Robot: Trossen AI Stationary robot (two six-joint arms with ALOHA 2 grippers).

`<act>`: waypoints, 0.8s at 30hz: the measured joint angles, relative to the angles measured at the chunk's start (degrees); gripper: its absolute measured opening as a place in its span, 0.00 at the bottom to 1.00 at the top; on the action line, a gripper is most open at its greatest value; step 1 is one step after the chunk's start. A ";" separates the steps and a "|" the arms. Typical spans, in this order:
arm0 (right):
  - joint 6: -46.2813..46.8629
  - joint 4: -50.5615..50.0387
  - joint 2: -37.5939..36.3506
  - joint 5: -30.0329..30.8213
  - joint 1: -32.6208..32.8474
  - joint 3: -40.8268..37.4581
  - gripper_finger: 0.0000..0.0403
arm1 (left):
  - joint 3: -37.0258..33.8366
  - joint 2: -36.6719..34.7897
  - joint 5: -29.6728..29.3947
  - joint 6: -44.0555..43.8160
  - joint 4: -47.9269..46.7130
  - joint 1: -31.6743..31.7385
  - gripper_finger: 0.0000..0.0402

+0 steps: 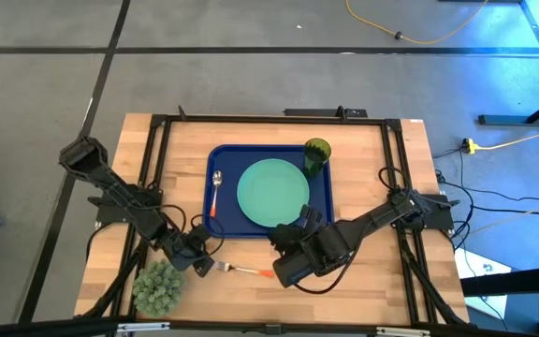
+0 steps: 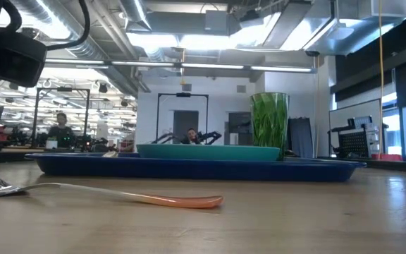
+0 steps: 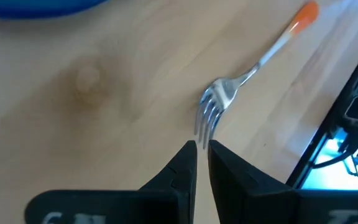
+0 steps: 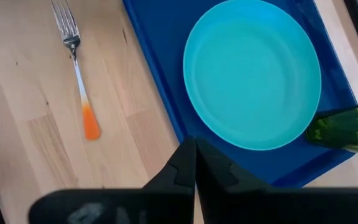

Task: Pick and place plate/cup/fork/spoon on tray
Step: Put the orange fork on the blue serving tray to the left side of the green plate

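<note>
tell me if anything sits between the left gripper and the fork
Nothing visible does. The left gripper is just short of the tines of the fork, with only bare table between them. The fork lies flat on the wood, outside the tray, and the plant sits off to the side.

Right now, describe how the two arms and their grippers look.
Both arms are dark, almost black, built of jointed segments with boxy housings and black cables along them. The left gripper and right gripper each end in two slim, flat black fingers tapering to wedge-shaped tips. Faint pale lettering shows on each wrist housing, too unclear to read.
</note>
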 joint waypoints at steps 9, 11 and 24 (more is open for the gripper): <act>0.00 -0.02 0.02 -0.40 0.00 0.01 0.01 | -0.29 0.00 0.33 0.05 0.04 0.00 0.08; 0.00 -0.02 0.02 -0.40 0.00 -0.01 0.01 | -0.29 0.00 0.32 -0.01 0.04 0.08 0.08; 0.00 -0.02 0.04 -0.47 0.00 0.00 0.01 | -0.29 0.00 -0.99 0.05 0.09 0.50 0.08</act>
